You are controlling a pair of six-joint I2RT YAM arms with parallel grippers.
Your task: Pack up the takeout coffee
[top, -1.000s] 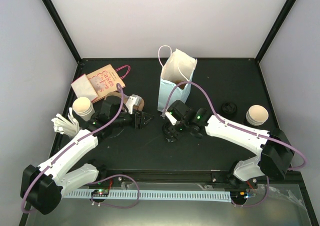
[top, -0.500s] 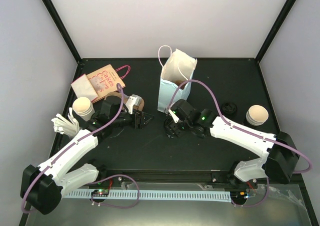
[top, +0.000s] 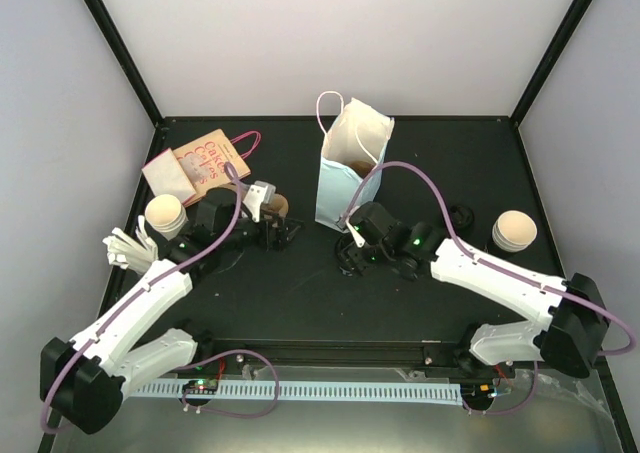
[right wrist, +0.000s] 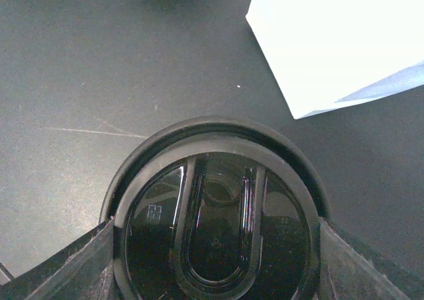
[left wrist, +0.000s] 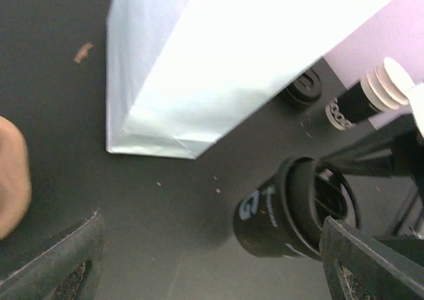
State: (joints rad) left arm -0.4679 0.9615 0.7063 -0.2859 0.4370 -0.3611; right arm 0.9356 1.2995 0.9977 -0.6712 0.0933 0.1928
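Observation:
A black takeout coffee cup with a black lid stands on the table just in front of the white paper bag. My right gripper is shut on it, one finger on each side of the lid. In the left wrist view the cup sits right of centre, below the bag. My left gripper is open and holds nothing. It stands left of the cup, with a brown cup carrier lying beside it.
A flat printed bag lies at the back left. A stack of paper cups and white cutlery are at the left. Another cup stack and a loose black lid are at the right.
The left gripper has opened wider and shifted slightly away from me. The right gripper has carried the black cup a little to the right.

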